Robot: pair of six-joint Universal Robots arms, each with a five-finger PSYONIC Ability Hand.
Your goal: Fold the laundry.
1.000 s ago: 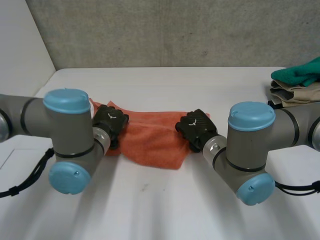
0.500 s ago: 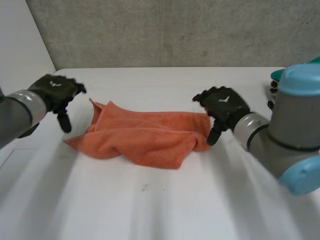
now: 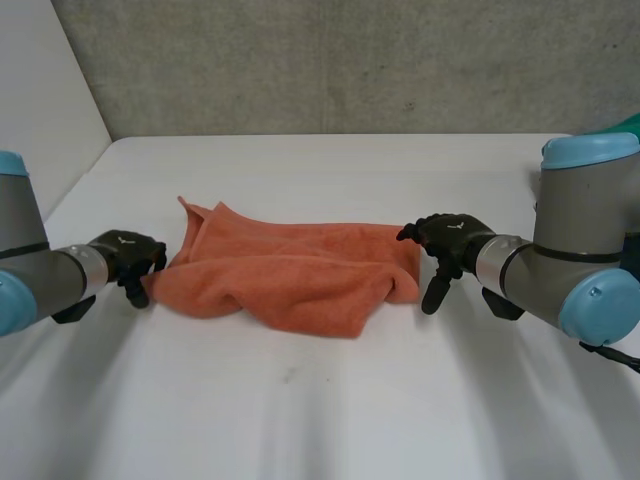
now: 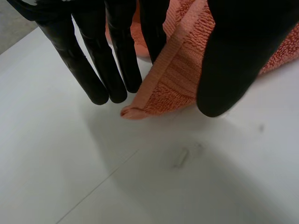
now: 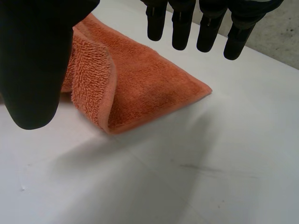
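Note:
An orange towel (image 3: 290, 275) lies crumpled and loosely doubled over at the middle of the white table (image 3: 330, 400). My left hand (image 3: 128, 258) is low at the towel's left end. In the left wrist view its straight fingers (image 4: 100, 70) and thumb (image 4: 233, 60) stand either side of the hemmed towel corner (image 4: 154, 95). My right hand (image 3: 447, 243) hovers at the towel's right end. Its fingers (image 5: 184, 28) are straight and spread from the thumb (image 5: 35, 65), above the folded right corner (image 5: 140, 88), holding nothing.
A green cloth (image 3: 628, 126) peeks out behind my right arm (image 3: 580, 240) at the table's far right. A grey wall (image 3: 330, 60) runs along the back edge. The table's left edge (image 3: 75, 190) is close to my left arm.
Both hands moved outward at the towel's two ends, and the left one came down. The right hand opened. The towel's left end still lies bunched up.

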